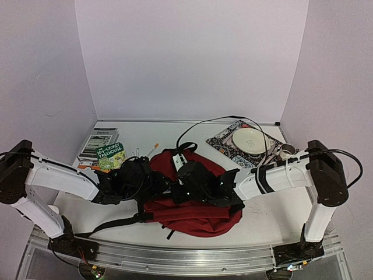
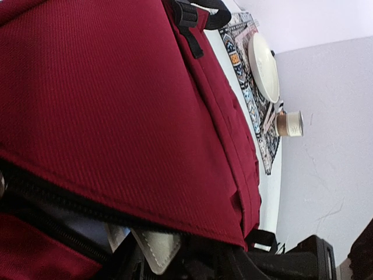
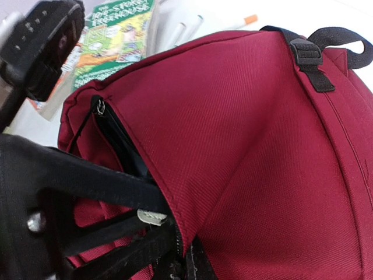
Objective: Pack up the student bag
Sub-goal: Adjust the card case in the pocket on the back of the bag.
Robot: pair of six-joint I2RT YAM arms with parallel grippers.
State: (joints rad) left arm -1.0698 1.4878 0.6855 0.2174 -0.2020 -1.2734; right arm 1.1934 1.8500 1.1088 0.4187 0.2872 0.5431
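Trouble could come from the student bag (image 1: 195, 214), the biggest thing there, which lay in the middle of the surface (image 1: 265, 219) under both arms. Its mouth was open only a little, and its red cloth was soft. If the flap (image 3: 204, 105) slipped free, the mouth would likely fall shut and nothing could go in. A hard pull could also drag the whole bag toward the plate (image 1: 249, 140) on the patterned mat (image 1: 224, 143) at the far right. The green book (image 1: 110, 156) lay apart from the bag at the far left, not yet packed. An arm would need to fetch it with the mouth held wide. The right pincer (image 3: 175, 248) was closed tight on the edge of the flap by the zip (image 3: 100, 108) and held it up. The left pincer (image 2: 157, 256) sat at the mouth too, just under the flap's edge. A pale stitched case showed there, but whether that pincer was open or closed could not be told.
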